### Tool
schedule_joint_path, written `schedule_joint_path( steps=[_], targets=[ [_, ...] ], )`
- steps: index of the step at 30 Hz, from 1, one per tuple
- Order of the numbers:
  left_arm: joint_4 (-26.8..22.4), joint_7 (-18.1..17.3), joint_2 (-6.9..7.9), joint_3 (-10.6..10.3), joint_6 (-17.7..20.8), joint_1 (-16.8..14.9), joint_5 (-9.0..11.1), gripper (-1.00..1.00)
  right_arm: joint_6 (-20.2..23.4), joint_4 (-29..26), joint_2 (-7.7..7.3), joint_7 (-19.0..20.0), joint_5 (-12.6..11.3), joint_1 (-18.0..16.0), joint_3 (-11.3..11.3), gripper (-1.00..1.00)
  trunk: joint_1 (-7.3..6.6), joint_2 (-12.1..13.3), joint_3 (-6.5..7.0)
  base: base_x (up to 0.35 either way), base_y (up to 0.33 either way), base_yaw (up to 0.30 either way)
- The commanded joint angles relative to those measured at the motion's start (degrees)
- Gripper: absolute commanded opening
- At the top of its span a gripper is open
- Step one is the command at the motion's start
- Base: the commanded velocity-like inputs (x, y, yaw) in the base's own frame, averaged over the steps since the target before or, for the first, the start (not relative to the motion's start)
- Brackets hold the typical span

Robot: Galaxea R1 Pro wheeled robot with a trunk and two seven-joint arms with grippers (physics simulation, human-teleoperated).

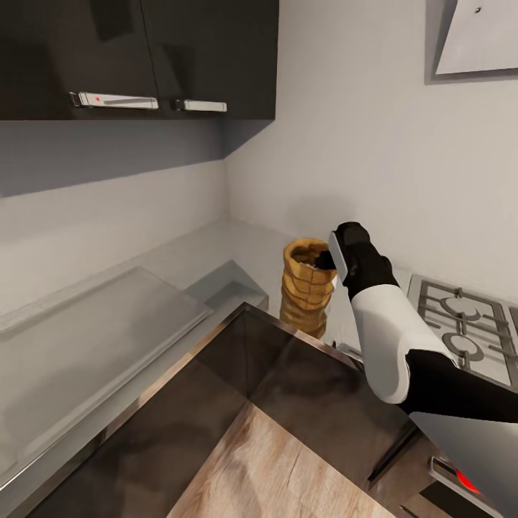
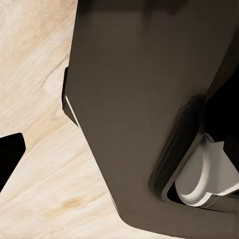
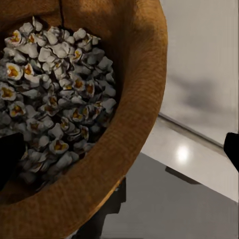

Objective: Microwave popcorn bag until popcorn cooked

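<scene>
The popcorn bag [image 1: 308,286] stands upright on the pale grey countertop [image 1: 216,248] in the corner, next to the gas hob. My right gripper [image 1: 327,259] reaches over its rolled rim. In the right wrist view the bag [image 3: 134,89] holds white and yellow popped kernels. The right gripper [image 3: 124,154] is open, with one fingertip over the popcorn inside the mouth and the other outside the rim, above the counter. My left gripper [image 2: 119,159] hangs low over the wood floor beside the robot's dark base, one fingertip at the picture's edge. The microwave is out of view.
The steel gas hob [image 1: 460,324] with grates lies right of the bag. Glossy dark wall cabinets [image 1: 144,50] hang above the counter's left run. A range hood [image 1: 478,36] is at the upper right. Dark cabinet fronts [image 1: 288,374] drop to the light wood floor [image 1: 273,467].
</scene>
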Motion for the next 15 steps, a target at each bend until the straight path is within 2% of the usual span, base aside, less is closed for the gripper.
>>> schedule_joint_path(
  steps=[1,4,9,15],
  targets=[
    [-0.05,0.02,-0.01,0.1,-0.11,0.01,0.25,1.0,0.22,-0.06,0.08,0.19,-0.38,-0.03,-0.29,1.0,0.0,-0.03,-0.05,0.0,0.0,0.0],
    [-0.07,0.02,-0.01,0.1,-0.11,0.01,0.25,1.0,0.22,-0.07,0.08,0.03,-1.27,-0.01,-0.35,1.0,0.0,-0.03,-0.05,0.0,0.0,0.0],
    [-0.05,0.02,-0.01,0.1,-0.11,0.01,0.25,1.0,0.22,-0.07,0.08,-0.01,-1.4,0.0,-0.37,1.0,0.0,-0.03,-0.05,0.009,0.0,0.0],
    [-0.05,0.02,-0.01,0.1,-0.11,0.01,0.25,1.0,0.22,-0.01,0.08,-0.01,-1.41,0.0,-0.37,1.0,0.0,-0.03,-0.05,0.108,0.0,0.0]
  ],
)
